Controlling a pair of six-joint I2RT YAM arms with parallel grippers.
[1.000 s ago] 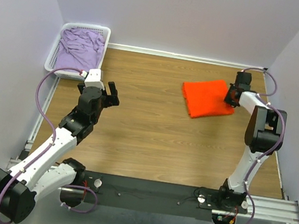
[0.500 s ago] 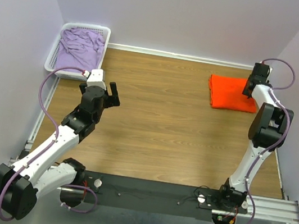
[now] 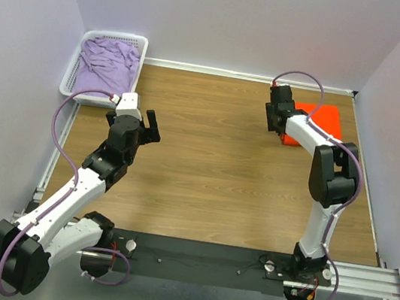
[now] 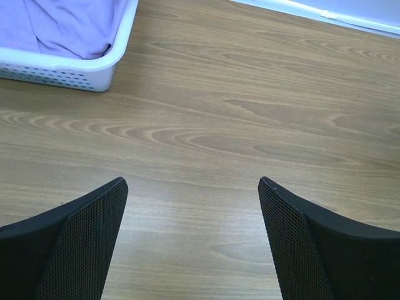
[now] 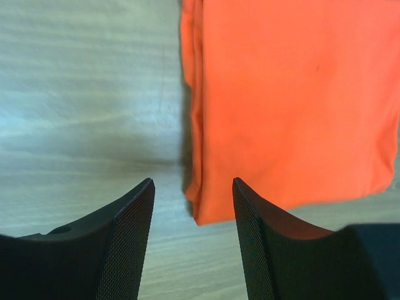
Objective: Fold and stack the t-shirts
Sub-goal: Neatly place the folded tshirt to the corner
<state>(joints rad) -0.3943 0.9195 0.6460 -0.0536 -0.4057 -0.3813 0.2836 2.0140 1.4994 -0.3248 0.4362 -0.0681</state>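
Observation:
The bright orange t-shirt point(image 3: 327, 121) lies folded flat at the far right of the table. In the right wrist view its near left corner point(image 5: 281, 100) shows just beyond my fingertips. My right gripper point(image 3: 272, 123) point(image 5: 192, 182) stands open at the shirt's left edge and holds nothing. The pale lilac t-shirt point(image 3: 107, 64) point(image 4: 62, 25) lies crumpled in the white basket point(image 3: 69, 85) point(image 4: 75, 72) at the far left. My left gripper point(image 3: 151, 125) point(image 4: 192, 181) hangs wide open over bare wood, right of the basket and near it.
The back wall and its white baseboard point(image 3: 220, 71) run just behind the basket and the orange shirt. The right wall stands close to the shirt's right side. Brown wooden tabletop point(image 3: 206, 159) spreads between the two arms.
My right gripper carried the orange shirt toward the far right corner, opened, and swung left off its edge. The left arm has hardly moved.

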